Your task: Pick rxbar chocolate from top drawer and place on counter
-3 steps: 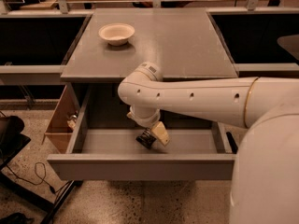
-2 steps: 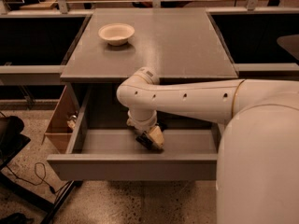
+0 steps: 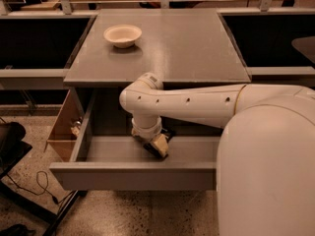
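Observation:
The top drawer (image 3: 133, 176) is pulled open below the counter (image 3: 167, 48). My white arm reaches in from the right and bends down into the drawer. My gripper (image 3: 156, 146) is low inside it, near the middle and close to the drawer floor. A small dark flat thing, which looks like the rxbar chocolate (image 3: 148, 148), lies at the gripper's tip and is partly hidden by it. I cannot tell whether the gripper holds it.
A white bowl (image 3: 122, 35) stands on the counter's far left. A brown wooden side box (image 3: 64, 127) hangs open left of the drawer. Dark recessed bays flank the cabinet. A black chair base and cable lie on the floor at the lower left.
My arm has shifted slightly left and lower into the drawer, bringing the gripper down onto the dark bar. The bowl and drawer have not moved.

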Available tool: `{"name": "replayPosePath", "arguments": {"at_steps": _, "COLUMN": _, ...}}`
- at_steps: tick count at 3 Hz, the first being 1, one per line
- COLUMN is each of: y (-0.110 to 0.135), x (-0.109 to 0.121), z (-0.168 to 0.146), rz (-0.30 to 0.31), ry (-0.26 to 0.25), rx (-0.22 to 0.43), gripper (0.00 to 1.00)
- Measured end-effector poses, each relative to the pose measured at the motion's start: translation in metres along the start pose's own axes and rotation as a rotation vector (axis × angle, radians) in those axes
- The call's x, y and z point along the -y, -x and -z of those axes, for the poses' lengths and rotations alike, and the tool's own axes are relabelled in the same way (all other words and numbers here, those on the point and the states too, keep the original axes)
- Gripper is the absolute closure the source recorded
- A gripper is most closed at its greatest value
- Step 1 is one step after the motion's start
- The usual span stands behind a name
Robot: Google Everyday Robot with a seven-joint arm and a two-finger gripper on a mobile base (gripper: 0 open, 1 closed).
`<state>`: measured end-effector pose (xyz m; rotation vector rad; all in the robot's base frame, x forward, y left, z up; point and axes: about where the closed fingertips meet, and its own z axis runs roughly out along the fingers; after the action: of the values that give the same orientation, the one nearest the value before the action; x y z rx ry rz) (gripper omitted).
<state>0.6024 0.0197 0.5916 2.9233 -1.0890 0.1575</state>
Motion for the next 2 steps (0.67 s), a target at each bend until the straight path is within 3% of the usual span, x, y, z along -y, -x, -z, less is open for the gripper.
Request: {"name": "replayPosePath", "arguments": {"at_steps": 2, "y": -0.0012, "x": 0.0002, "z": 0.0126, "rz": 0.0, "ry": 0.0, "rx": 0.0, "gripper": 0.96}}
